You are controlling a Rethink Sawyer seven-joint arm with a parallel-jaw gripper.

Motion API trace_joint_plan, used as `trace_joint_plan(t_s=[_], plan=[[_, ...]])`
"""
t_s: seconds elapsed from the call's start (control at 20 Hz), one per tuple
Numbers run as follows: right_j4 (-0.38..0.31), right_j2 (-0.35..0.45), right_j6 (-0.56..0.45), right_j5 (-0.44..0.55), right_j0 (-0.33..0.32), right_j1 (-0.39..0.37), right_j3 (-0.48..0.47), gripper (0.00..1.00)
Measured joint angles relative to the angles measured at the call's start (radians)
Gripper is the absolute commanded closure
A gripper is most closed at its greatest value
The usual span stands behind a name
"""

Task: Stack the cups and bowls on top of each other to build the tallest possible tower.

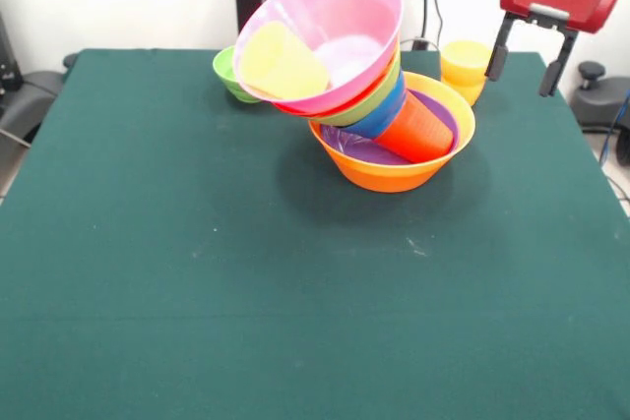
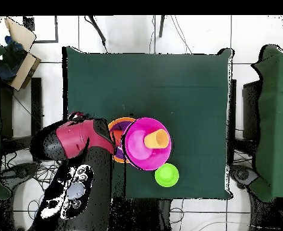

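Leaning hard: the tower [image 1: 379, 110] sits mid-table, its pink bowl [image 1: 330, 36] tipped sideways off the orange base [image 1: 394, 174]. Gripper [image 1: 532, 56] hangs empty, fingers apart, by the yellow cup [image 1: 465, 68]. Any added piece or nudge likely topples the upper stack.

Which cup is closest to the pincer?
The yellow cup standing alone, just beside the open pincer. The pale yellow cup lies in the pink bowl; the red-orange cup props the tower.

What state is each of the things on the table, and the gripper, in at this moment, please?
tower: tilted, leaning out of its base
large orange bowl: upright, base of the tower
large pink bowl: tipped on its side, topmost
pale yellow cup: lying inside the pink bowl
green bowl: upright, loose, behind the tower
yellow cup: upright, unstacked
gripper: open, empty
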Motion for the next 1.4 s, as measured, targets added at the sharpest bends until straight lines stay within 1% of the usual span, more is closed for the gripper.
trace_joint_plan(t_s=[0.1, 0.2, 0.25, 0.45, 0.5, 0.75, 1.15, 1.4], plan=[[0.013, 0.0, 0.0, 0.007, -0.001, 0.001, 0.0, 0.0], [0.054, -0.002, 0.0, 0.033, -0.008, 0.007, -0.002, 0.0], [0.095, -0.003, 0.0, 0.051, -0.015, 0.017, -0.003, 0.0], [0.151, -0.005, 0.0, 0.054, -0.022, 0.038, -0.003, 0.0], [0.176, -0.007, 0.0, 0.054, -0.021, 0.053, -0.003, 0.0], [0.221, -0.007, 0.0, 0.054, -0.018, 0.073, 0.008, 0.0], [0.304, -0.007, 0.0, 0.054, -0.017, 0.077, 0.075, 0.0], [0.339, -0.007, 0.0, 0.054, -0.01, 0.077, 0.117, 0.0]])
